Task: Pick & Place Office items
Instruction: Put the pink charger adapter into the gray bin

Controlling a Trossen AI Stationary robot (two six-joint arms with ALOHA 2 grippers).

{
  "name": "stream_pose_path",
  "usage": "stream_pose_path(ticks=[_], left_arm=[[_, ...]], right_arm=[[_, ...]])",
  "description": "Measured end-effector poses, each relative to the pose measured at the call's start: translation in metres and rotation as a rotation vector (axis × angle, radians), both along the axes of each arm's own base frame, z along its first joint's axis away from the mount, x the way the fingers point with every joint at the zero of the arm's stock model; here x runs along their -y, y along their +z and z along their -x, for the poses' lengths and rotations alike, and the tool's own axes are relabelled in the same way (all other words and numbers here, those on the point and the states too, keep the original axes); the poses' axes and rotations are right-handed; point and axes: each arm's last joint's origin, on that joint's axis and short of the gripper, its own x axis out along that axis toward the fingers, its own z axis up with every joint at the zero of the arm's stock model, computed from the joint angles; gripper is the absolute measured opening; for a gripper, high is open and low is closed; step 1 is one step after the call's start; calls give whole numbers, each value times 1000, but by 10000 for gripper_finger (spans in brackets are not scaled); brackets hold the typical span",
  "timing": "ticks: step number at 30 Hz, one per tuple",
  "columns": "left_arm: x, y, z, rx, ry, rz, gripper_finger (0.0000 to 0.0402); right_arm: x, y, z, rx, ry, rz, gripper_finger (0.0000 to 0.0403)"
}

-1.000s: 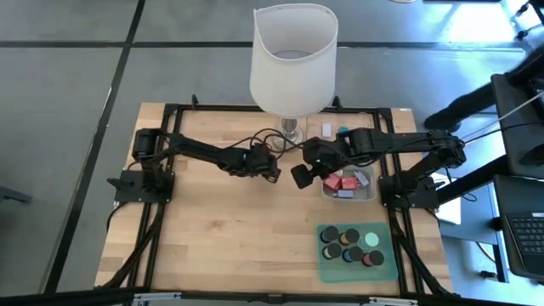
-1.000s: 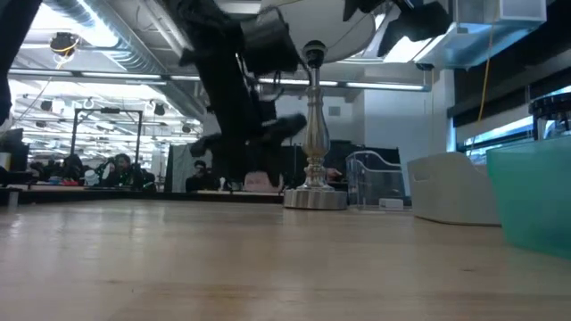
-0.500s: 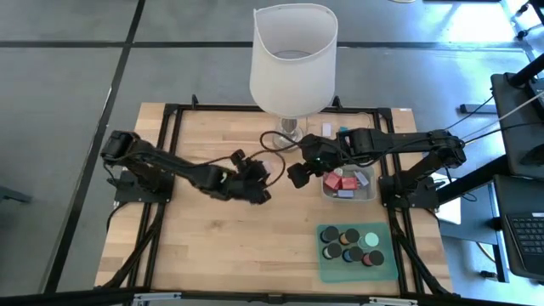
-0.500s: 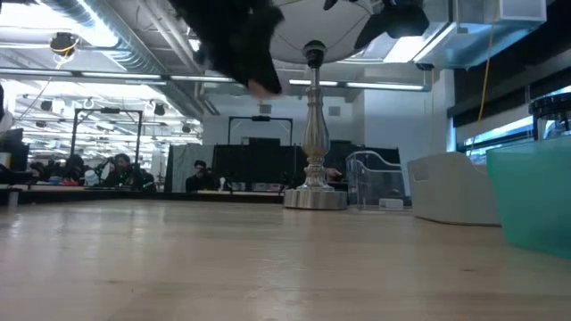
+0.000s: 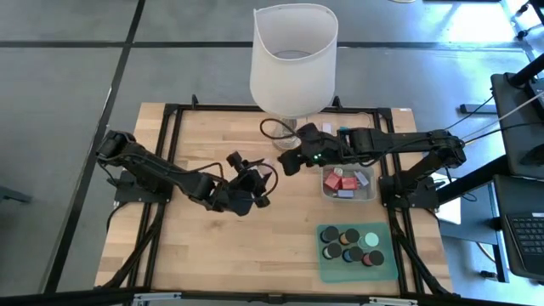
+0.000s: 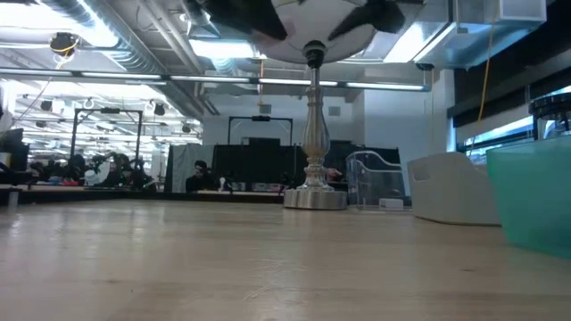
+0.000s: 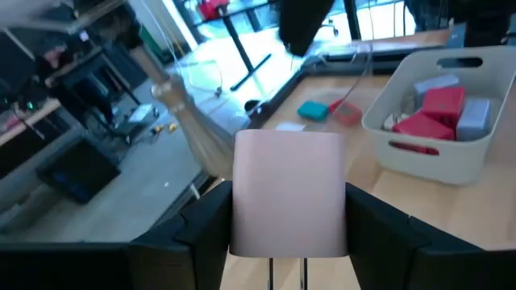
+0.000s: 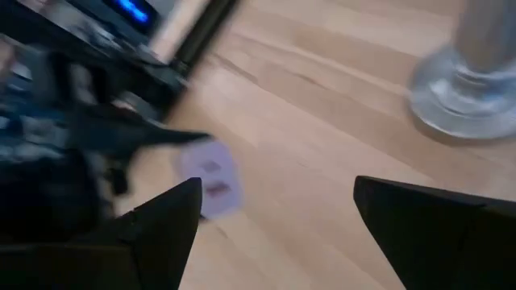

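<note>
Pink block (image 7: 289, 193), slot-marked and round-cornered, sits clamped upright between the left gripper's (image 7: 288, 242) fingers above the table (image 5: 221, 246); right gripper (image 8: 274, 234) hangs agape, empty.

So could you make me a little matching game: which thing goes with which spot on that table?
Things:
1. pink block
2. red blocks
3. black cylinders
4. lamp

Places:
A. on the green mat
B. in the pale tray
C. standing on its silvery base, behind the arms
D. clamped in the left gripper

Pairs: 1-D, 2-B, 3-A, 4-C
</note>
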Motion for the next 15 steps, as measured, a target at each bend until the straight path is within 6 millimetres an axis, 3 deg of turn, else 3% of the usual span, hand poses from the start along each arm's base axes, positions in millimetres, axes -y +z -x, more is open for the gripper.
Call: stream_pose_path(ticks=[9, 15], left_arm=[[0, 4, -3, -24, -25, -57, 197], [-4, 6, -4, -43, 3, -112, 198]], right_arm=[[-1, 9, -8, 130, 4, -46, 327], [-7, -1, -17, 121, -18, -86, 327]])
